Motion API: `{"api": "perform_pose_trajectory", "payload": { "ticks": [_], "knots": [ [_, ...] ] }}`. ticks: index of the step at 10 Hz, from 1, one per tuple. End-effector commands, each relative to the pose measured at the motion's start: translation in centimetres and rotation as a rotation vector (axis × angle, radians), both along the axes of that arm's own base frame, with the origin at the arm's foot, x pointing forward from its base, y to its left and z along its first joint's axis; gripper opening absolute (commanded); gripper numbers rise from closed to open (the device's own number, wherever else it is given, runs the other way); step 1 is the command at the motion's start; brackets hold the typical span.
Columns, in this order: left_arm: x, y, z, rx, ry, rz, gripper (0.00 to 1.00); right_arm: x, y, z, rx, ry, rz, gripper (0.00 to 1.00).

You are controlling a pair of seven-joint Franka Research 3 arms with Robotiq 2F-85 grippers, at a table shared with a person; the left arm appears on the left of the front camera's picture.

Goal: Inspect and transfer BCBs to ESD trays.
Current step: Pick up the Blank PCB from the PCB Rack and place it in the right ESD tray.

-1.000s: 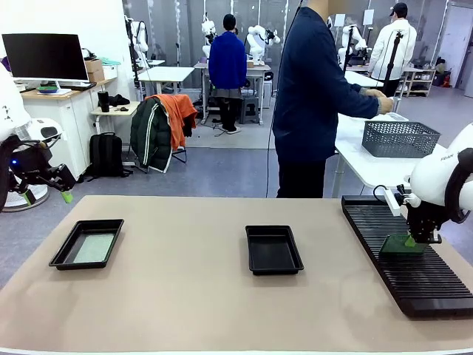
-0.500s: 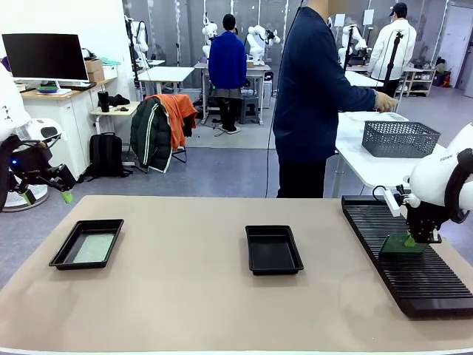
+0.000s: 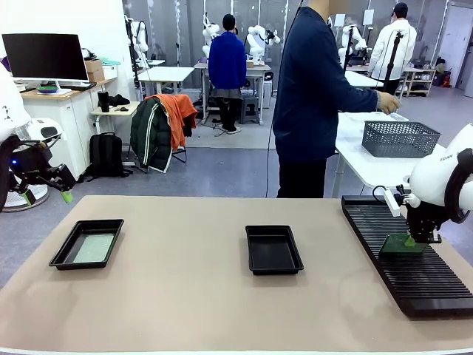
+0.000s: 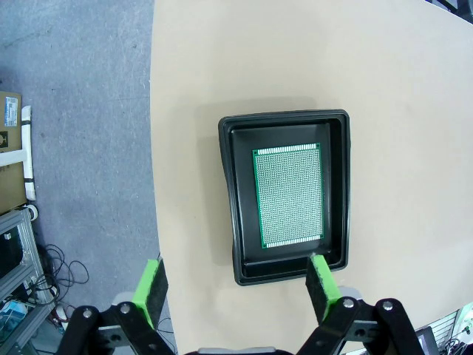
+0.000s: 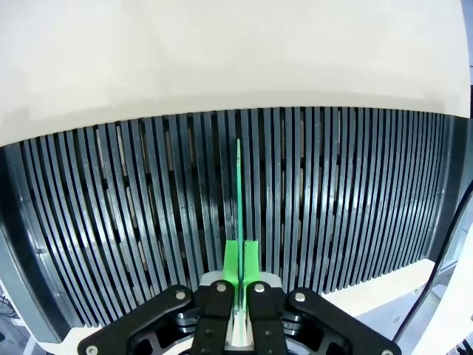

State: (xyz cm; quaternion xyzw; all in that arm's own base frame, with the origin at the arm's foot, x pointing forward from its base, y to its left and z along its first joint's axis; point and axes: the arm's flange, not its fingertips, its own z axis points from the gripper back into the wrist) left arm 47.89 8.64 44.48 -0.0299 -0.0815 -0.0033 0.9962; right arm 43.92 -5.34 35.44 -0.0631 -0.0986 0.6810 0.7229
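Beige, matte and unmarked, the counter (image 3: 185, 296) runs the full width of the front view, with grey floor (image 3: 222, 166) beyond its far edge. On its left part lies one ESD tray (image 3: 61, 255), and a pale green-grey BCB (image 3: 94, 248) lies flat on that tray's floor. From the left wrist view this board (image 4: 288, 196) sits inside the black rim (image 4: 229, 192) with a margin all round. A second ESD tray (image 3: 253, 255) rests near the middle of the counter, well apart from the first. Along the right side stretches a long black ribbed rack (image 3: 436, 285).

The left tool (image 3: 48, 197) hangs off the counter's far left corner with its green pads spread wide, pinching nothing. The right tool (image 3: 411, 240) stands over the rack with its pads pressed together on the edge of a second green board (image 3: 397, 247). In the right wrist view this board (image 5: 239, 185) is edge-on, in line with the ribs (image 5: 111, 222). Whether it sits in a slot I cannot tell.

A person in a dark blue top (image 3: 310, 89) stands at the far side, reaching toward a white side table with a grey mesh basket (image 3: 400, 138). Farther left are a monitor (image 3: 44, 56) on a desk, a black backpack (image 3: 106, 154) and a chair draped with orange and dark jackets (image 3: 164, 122).
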Motion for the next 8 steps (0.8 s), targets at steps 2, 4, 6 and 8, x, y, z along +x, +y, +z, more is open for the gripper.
{"api": "perform_pose_trajectory", "payload": {
  "ticks": [2,4,6,8],
  "knots": [
    [-0.1,-0.1,-0.3,0.000,-0.005,0.002,1.00,0.0,0.0,0.0,0.000,0.000,0.000,0.03],
    [-0.1,-0.1,-0.3,0.000,-0.005,0.002,1.00,-1.3,0.5,7.6,-0.028,-0.030,0.002,0.03],
    [-0.1,-0.1,-0.3,0.000,-0.005,0.002,1.00,-1.6,0.8,15.6,-0.075,-0.039,-0.002,0.03],
    [-0.1,-0.1,-0.3,0.000,-0.005,0.002,1.00,-2.0,0.7,24.4,-0.070,-0.018,-0.045,0.03]
  ]
}}
